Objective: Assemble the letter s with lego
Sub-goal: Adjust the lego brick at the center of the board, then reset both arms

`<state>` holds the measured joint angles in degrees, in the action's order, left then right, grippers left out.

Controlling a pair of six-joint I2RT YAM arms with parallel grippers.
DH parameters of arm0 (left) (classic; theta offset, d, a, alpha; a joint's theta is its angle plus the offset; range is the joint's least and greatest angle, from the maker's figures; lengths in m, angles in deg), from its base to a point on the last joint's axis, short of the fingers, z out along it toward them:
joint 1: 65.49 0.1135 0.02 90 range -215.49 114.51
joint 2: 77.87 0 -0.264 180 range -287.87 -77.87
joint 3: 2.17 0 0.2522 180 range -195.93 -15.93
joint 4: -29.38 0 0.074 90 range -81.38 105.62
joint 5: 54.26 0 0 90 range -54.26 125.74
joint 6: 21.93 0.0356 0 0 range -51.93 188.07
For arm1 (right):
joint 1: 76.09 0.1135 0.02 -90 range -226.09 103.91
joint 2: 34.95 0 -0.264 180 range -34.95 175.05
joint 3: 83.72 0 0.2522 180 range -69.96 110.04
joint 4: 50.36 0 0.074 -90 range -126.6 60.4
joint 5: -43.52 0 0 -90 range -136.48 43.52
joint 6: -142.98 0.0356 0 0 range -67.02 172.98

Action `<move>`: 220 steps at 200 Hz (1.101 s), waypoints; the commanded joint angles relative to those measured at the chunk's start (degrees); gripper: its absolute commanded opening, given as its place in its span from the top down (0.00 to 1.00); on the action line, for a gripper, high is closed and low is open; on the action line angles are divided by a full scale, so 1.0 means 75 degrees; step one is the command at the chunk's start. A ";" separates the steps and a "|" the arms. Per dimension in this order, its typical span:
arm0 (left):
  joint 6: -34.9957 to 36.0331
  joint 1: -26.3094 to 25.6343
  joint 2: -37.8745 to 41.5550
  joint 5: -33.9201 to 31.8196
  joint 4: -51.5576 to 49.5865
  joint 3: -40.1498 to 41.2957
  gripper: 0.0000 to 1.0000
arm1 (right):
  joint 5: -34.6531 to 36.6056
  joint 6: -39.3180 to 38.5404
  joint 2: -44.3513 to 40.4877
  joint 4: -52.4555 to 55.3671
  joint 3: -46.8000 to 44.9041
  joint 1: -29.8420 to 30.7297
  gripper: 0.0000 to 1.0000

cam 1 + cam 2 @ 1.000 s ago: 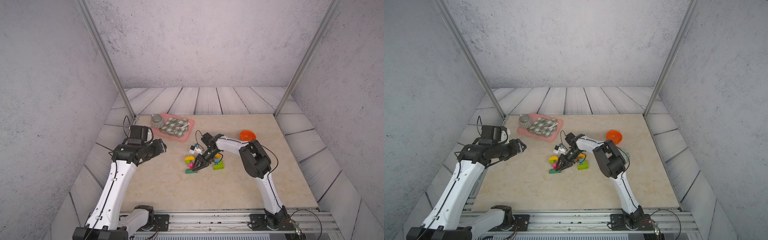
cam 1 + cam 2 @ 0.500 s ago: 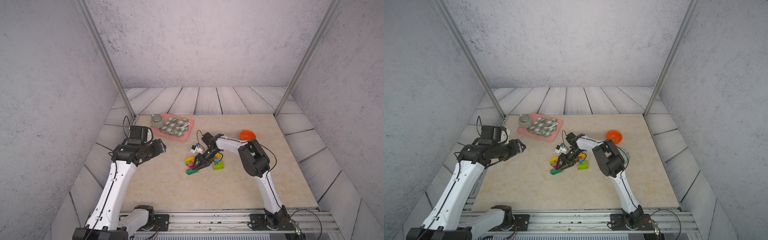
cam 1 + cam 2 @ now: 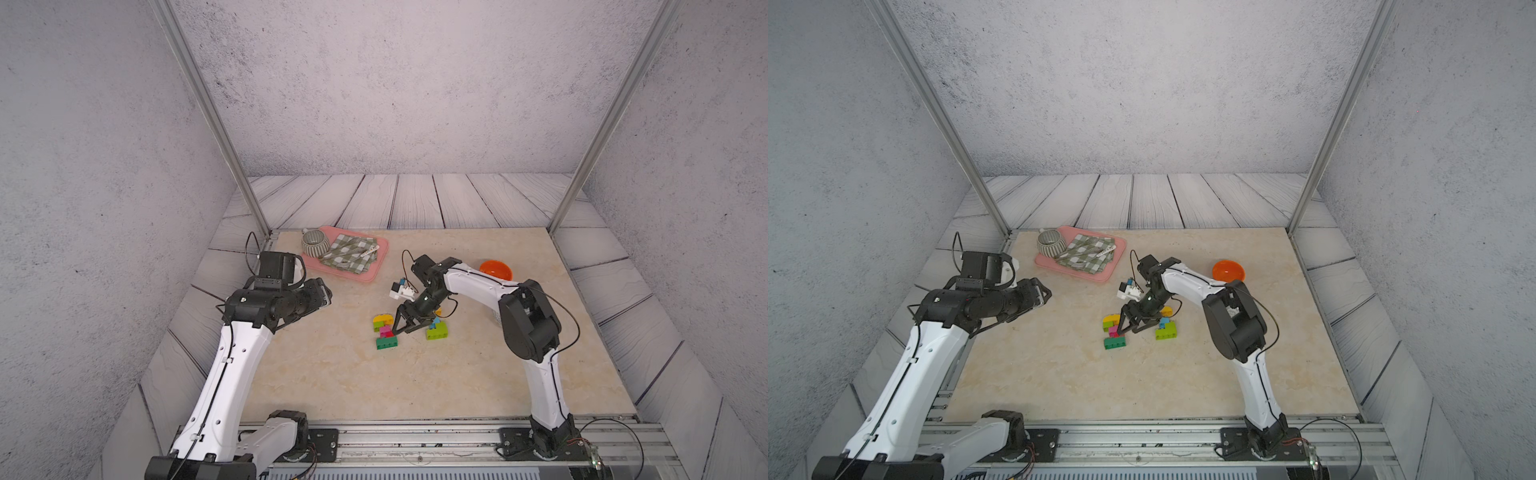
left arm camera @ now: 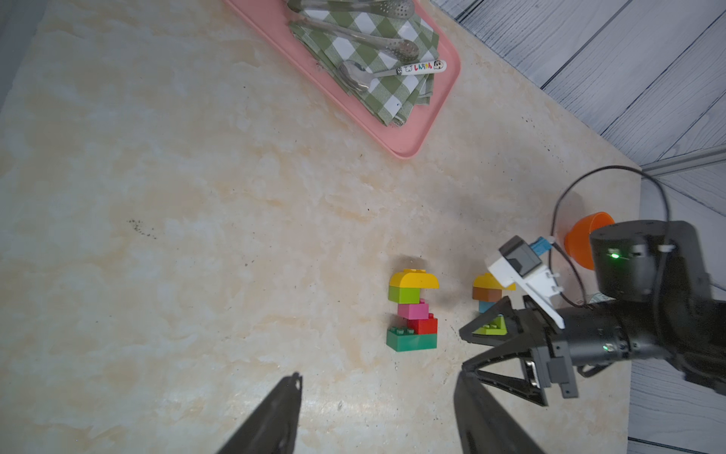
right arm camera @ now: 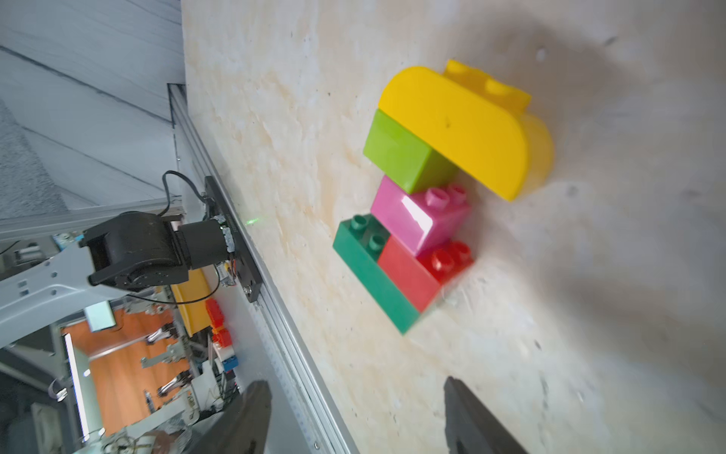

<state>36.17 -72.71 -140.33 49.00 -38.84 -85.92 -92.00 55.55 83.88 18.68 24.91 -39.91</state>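
The lego shows as two groups lying on the beige table. One is a joined stack (image 3: 384, 330) (image 3: 1114, 332) of a yellow rounded brick, then lime, pink, red and dark green, seen close in the right wrist view (image 5: 432, 196) and in the left wrist view (image 4: 412, 310). The other group (image 3: 437, 332) (image 4: 487, 289) holds yellow, brown, blue and lime bricks and is partly hidden by my right arm. My right gripper (image 3: 399, 333) (image 3: 1125, 332) (image 5: 353, 393) is open and empty, its tips low just right of the stack. My left gripper (image 3: 322, 293) (image 4: 377, 381) hovers open and empty at the left.
A pink tray (image 3: 374, 276) (image 4: 412, 145) at the back left carries a checked cloth, cutlery and a striped cup (image 3: 314, 243). An orange bowl (image 3: 496, 270) (image 3: 1228, 271) sits back right. Metal posts stand at the back corners, and a rail runs along the front edge.
My right gripper's jaws have gone from shut at the stack's dark green end to open, and the stack now lies free on the table. The left arm has not moved.
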 commanded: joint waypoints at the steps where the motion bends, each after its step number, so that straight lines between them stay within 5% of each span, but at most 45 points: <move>1: -0.0120 0.0061 -0.0074 -0.0080 0.0337 -0.0102 0.32 | 0.1376 -0.0300 -0.1144 0.0849 -0.0305 -0.0271 0.25; 29: -0.0346 0.0043 -0.0029 -0.0623 0.1808 0.0594 0.28 | 0.3671 -0.0201 -0.3661 -0.1304 -0.1870 -0.0819 0.22; 57: -0.0305 -0.0057 0.0007 -0.1629 0.3729 0.2009 0.28 | 0.6649 -0.0797 -0.7149 -0.6143 -0.5963 -0.1278 0.11; 80: -0.0034 -0.0126 0.0203 -0.2591 0.5146 0.3146 0.28 | 0.9051 -0.1166 -0.8398 -0.8444 -0.8046 -0.1735 0.05; 132: 0.1213 -0.0152 0.1173 -0.4462 0.7604 0.5086 0.25 | 1.0332 -0.0550 -0.6749 -1.0793 -0.9120 -0.2774 0.05; 162: 0.1804 -0.0140 0.1214 -0.5887 0.8152 0.5571 0.09 | 1.0529 -0.0549 -0.5056 -1.3304 -0.9592 -0.3063 0.06; 220: 0.3117 0.0071 -0.0167 -0.6237 1.1580 0.6770 0.01 | 0.9050 0.0252 -0.4206 -1.4462 -1.0038 -0.4069 0.08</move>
<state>53.88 -73.37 -135.46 5.42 33.60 -37.18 -19.83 54.43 49.78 -80.13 -48.34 -68.50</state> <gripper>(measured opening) 0.995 0.919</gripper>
